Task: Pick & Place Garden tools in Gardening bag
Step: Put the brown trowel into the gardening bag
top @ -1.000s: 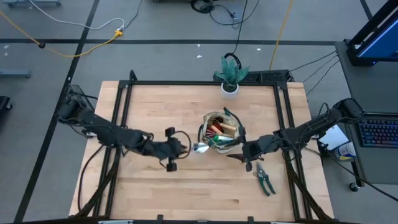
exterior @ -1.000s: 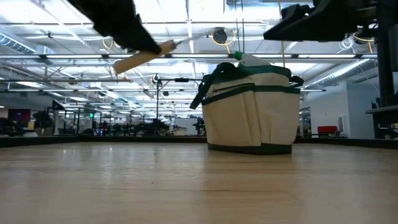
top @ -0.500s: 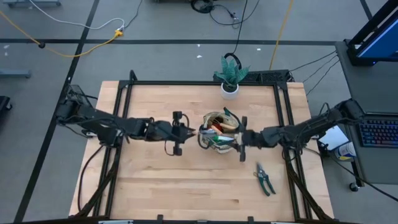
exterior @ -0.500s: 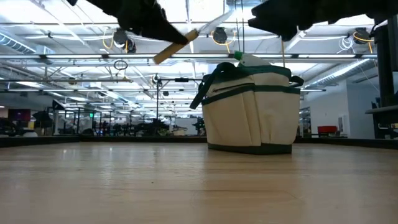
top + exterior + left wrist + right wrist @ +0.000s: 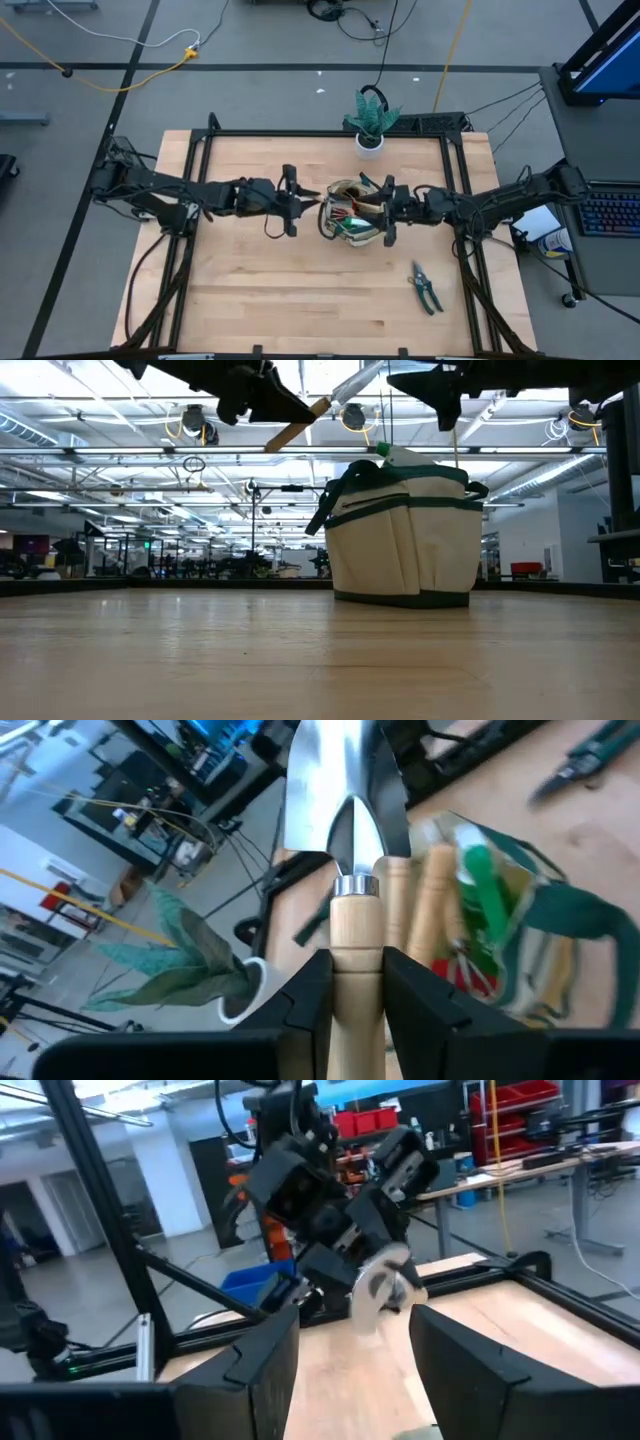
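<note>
My left gripper [image 5: 292,198] is shut on a wooden-handled metal trowel [image 5: 345,840], high above the table just left of the tan gardening bag [image 5: 352,212]. The trowel's blade [image 5: 311,193] points at the bag. The bag stands upright on its base [image 5: 402,598] and holds wooden-handled tools [image 5: 425,895], a green piece [image 5: 482,885] and a red piece [image 5: 455,972]. My right gripper [image 5: 388,212] is open and empty, above the bag's right edge. Dark pruning shears [image 5: 425,287] lie flat on the table at the near right. My left gripper pinches the trowel's wooden handle [image 5: 356,955] between its two fingers, close behind the metal collar. The fingers come level from the table's left and lie across the handle. The trowel is lifted clear, tilted, its blade [image 5: 357,380] higher than the handle's free end [image 5: 276,442].
A green plant in a white pot [image 5: 369,122] stands at the table's far edge behind the bag. A dark metal frame [image 5: 320,133] runs round the tabletop. Bare wood [image 5: 300,300] lies in front of the bag.
My left gripper has gone toward the table's far edge and toward the bag, rising, with the trowel, whose blade still points at the bag. My right gripper has gone from near the shears toward the far edge, to the bag's right side.
</note>
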